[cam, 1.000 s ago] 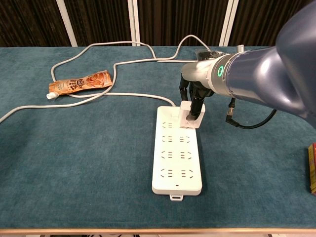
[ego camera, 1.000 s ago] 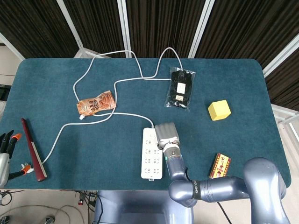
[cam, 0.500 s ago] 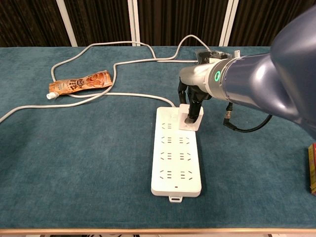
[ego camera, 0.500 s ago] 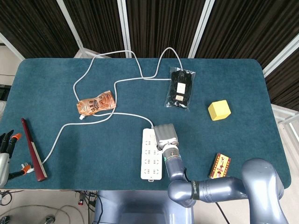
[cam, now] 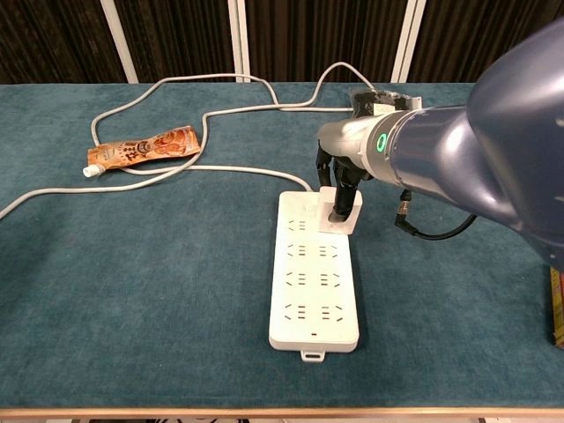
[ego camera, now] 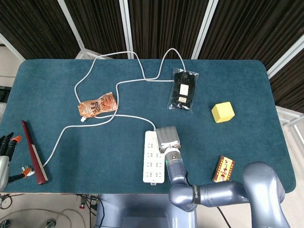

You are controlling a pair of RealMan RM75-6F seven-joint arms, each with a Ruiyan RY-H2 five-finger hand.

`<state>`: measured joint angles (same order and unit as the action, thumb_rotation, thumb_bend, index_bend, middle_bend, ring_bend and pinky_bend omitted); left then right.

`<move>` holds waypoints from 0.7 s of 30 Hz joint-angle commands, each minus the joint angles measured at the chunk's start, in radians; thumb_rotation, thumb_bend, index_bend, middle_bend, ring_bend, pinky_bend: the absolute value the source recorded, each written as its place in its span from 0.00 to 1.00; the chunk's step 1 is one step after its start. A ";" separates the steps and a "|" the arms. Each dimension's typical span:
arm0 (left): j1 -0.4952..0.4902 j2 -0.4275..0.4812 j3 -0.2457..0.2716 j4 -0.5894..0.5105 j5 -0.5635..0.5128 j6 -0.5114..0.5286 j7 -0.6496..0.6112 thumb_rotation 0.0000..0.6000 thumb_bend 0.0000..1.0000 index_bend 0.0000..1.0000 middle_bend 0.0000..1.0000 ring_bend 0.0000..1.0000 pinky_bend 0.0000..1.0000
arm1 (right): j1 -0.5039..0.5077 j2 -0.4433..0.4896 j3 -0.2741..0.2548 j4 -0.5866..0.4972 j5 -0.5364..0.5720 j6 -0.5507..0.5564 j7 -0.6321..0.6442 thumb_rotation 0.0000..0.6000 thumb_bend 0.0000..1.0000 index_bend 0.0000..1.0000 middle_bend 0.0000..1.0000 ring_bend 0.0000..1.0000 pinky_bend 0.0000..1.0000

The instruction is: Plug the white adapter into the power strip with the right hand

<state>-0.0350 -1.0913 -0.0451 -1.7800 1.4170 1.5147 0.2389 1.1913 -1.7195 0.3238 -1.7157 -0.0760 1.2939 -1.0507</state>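
The white power strip lies lengthwise near the table's front edge, its cable running off to the left. My right hand reaches down from above and pinches the white adapter in dark fingers. The adapter sits on the strip's far right socket, and its prongs are hidden. In the head view the back of the right hand covers the adapter on the strip. My left hand hangs off the table's left front corner, fingers apart, holding nothing.
An orange pouch lies left of the strip among loops of white cable. A black item in a clear bag, a yellow block and a small patterned box lie to the right. A dark red stick lies front left.
My right hand has edged slightly left and lowered the adapter onto the strip's far right socket. The strip's near end has shifted a little left. The left hand has stayed still.
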 commanded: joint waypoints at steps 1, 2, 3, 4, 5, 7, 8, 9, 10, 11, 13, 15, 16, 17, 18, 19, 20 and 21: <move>0.000 0.000 0.000 0.000 -0.001 0.000 -0.001 1.00 0.10 0.12 0.00 0.00 0.00 | 0.000 -0.003 0.001 0.001 0.000 0.000 -0.003 1.00 0.70 0.82 0.76 1.00 1.00; 0.000 0.001 0.000 0.000 -0.001 -0.001 -0.001 1.00 0.10 0.12 0.00 0.00 0.00 | 0.000 -0.005 0.000 0.002 0.001 -0.001 -0.004 1.00 0.70 0.82 0.76 1.00 1.00; 0.000 0.001 0.000 0.000 -0.002 -0.001 -0.001 1.00 0.10 0.12 0.00 0.00 0.00 | 0.000 -0.008 -0.001 0.003 0.002 -0.001 -0.004 1.00 0.70 0.82 0.76 1.00 1.00; 0.000 0.001 0.000 0.000 -0.002 -0.002 -0.001 1.00 0.10 0.12 0.00 0.00 0.00 | -0.001 -0.010 -0.002 0.005 0.002 -0.001 -0.004 1.00 0.70 0.82 0.76 1.00 1.00; 0.000 0.001 0.000 0.000 -0.002 -0.002 -0.001 1.00 0.10 0.12 0.00 0.00 0.00 | -0.001 -0.013 -0.003 0.007 0.002 -0.002 -0.005 1.00 0.70 0.82 0.76 1.00 1.00; -0.001 0.001 0.001 -0.001 -0.002 -0.003 -0.001 1.00 0.10 0.12 0.00 0.00 0.00 | -0.003 -0.019 -0.004 0.011 0.000 -0.003 -0.005 1.00 0.70 0.82 0.76 1.00 1.00; -0.001 0.002 0.001 -0.001 -0.002 -0.004 -0.001 1.00 0.10 0.12 0.00 0.00 0.00 | -0.003 -0.020 -0.004 0.012 0.000 -0.003 -0.005 1.00 0.70 0.82 0.76 1.00 1.00; -0.001 0.002 0.001 -0.001 -0.002 -0.004 0.000 1.00 0.10 0.12 0.00 0.00 0.00 | -0.004 -0.023 -0.004 0.014 -0.001 -0.003 -0.005 1.00 0.70 0.82 0.76 1.00 1.00; -0.001 0.002 0.001 -0.001 -0.003 -0.005 0.000 1.00 0.10 0.12 0.00 0.00 0.00 | -0.004 -0.026 -0.003 0.015 -0.002 -0.003 -0.005 1.00 0.70 0.83 0.76 1.00 1.00; -0.001 0.002 0.001 -0.001 -0.003 -0.005 -0.001 1.00 0.10 0.12 0.00 0.00 0.00 | -0.005 -0.028 -0.003 0.016 -0.003 -0.003 -0.004 1.00 0.70 0.83 0.76 1.00 1.00; -0.002 0.003 0.000 -0.002 -0.004 -0.006 -0.002 1.00 0.10 0.12 0.00 0.00 0.00 | -0.006 -0.032 -0.001 0.019 -0.005 -0.003 -0.002 1.00 0.70 0.84 0.76 1.00 1.00; -0.001 0.004 0.000 -0.001 -0.005 -0.005 -0.003 1.00 0.10 0.13 0.00 0.00 0.00 | -0.008 -0.038 0.000 0.023 -0.006 -0.001 0.000 1.00 0.70 0.85 0.77 1.00 1.00; -0.001 0.004 0.000 -0.001 -0.005 -0.005 -0.004 1.00 0.10 0.13 0.00 0.00 0.00 | -0.008 -0.040 0.000 0.025 -0.007 -0.002 0.000 1.00 0.70 0.85 0.77 1.00 1.00; -0.001 0.004 0.000 -0.001 -0.005 -0.005 -0.005 1.00 0.10 0.12 0.00 0.00 0.00 | -0.008 -0.043 0.000 0.027 -0.008 -0.001 0.000 1.00 0.70 0.85 0.77 1.00 1.00; -0.001 0.004 0.000 -0.002 -0.005 -0.005 -0.005 1.00 0.10 0.12 0.00 0.00 0.00 | -0.009 -0.044 0.000 0.028 -0.009 0.000 -0.001 1.00 0.70 0.85 0.77 1.00 1.00; -0.001 0.004 0.000 -0.001 -0.005 -0.005 -0.005 1.00 0.10 0.12 0.00 0.00 0.00 | -0.009 -0.046 -0.001 0.030 -0.010 0.000 -0.002 1.00 0.70 0.85 0.77 1.00 1.00; -0.001 0.004 0.000 -0.001 -0.005 -0.005 -0.006 1.00 0.10 0.12 0.00 0.00 0.00 | -0.009 -0.047 0.000 0.030 -0.011 0.000 -0.003 1.00 0.71 0.85 0.77 1.00 1.00; -0.001 0.004 0.000 -0.001 -0.005 -0.005 -0.006 1.00 0.10 0.13 0.00 0.00 0.00 | -0.010 -0.047 0.001 0.030 -0.012 0.000 -0.004 1.00 0.71 0.85 0.77 1.00 1.00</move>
<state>-0.0364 -1.0869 -0.0455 -1.7812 1.4115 1.5097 0.2330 1.1817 -1.7662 0.3243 -1.6856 -0.0878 1.2938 -1.0545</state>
